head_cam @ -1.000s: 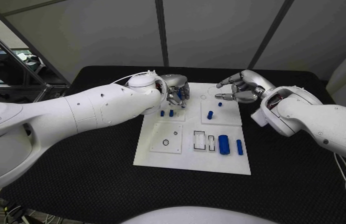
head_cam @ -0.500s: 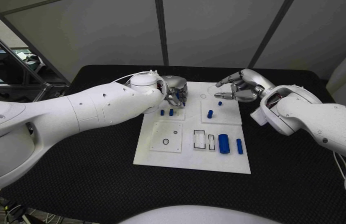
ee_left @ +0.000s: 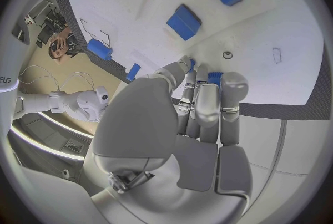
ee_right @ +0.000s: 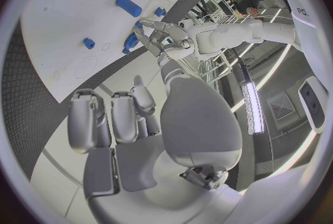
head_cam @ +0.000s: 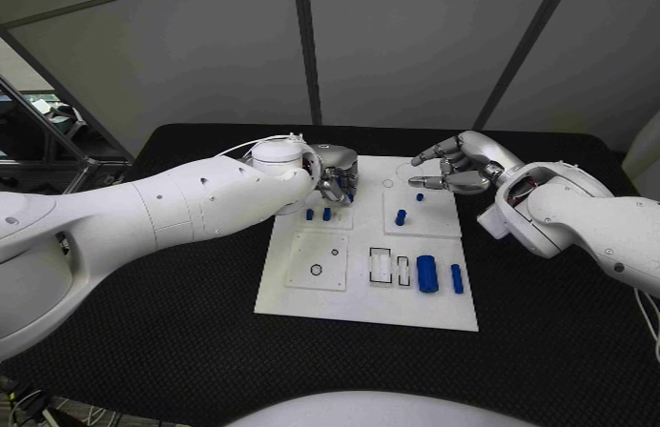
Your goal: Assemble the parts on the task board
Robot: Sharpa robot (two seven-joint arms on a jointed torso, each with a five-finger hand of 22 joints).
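Two hands hover at the board's (head_cam: 360,305) far edge, barely moved: left hand (head_cam: 335,172) pinches a blue part (ee_left: 213,76); right hand (head_cam: 461,167), fingers curled, empty. Insertion still pending.

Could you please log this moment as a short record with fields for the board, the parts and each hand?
board: white task board on black table
parts: large blue cylinder and slim blue pin lying at board's near right
left hand: left hand at board's far left corner, pinching a small blue part
right hand: right hand over far right corner, fingers apart, holding nothing
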